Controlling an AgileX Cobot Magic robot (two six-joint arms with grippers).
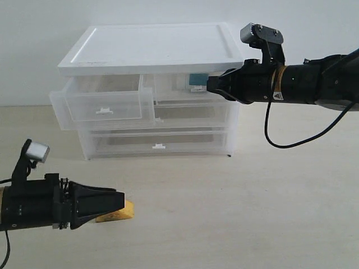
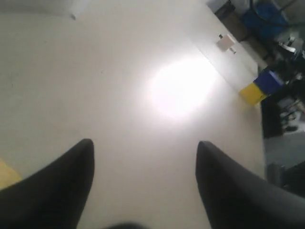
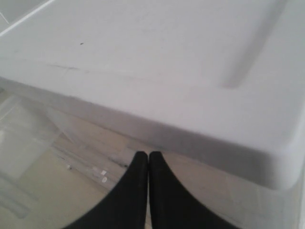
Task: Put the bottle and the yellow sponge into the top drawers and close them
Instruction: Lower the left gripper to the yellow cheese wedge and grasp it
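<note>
The yellow sponge (image 1: 124, 213) lies on the table at the front left, partly hidden behind my left gripper (image 1: 120, 200), which stands open just above and beside it. In the left wrist view only a yellow corner of the sponge (image 2: 6, 174) shows at the edge, outside the open left gripper (image 2: 144, 144). The bottle's teal label (image 1: 196, 79) shows through the top right drawer (image 1: 174, 88), which looks pushed in. My right gripper (image 1: 208, 85) is shut, its tip against that drawer's front under the cabinet lid (image 3: 157, 71). The top left drawer (image 1: 101, 103) stands pulled out.
The white-topped cabinet (image 1: 151, 47) stands at the back against the wall, with two full-width drawers (image 1: 159, 147) below the small ones. In the right wrist view the shut right gripper (image 3: 148, 153) sits just below the lid's rim. Bare table (image 1: 235, 213) lies in front.
</note>
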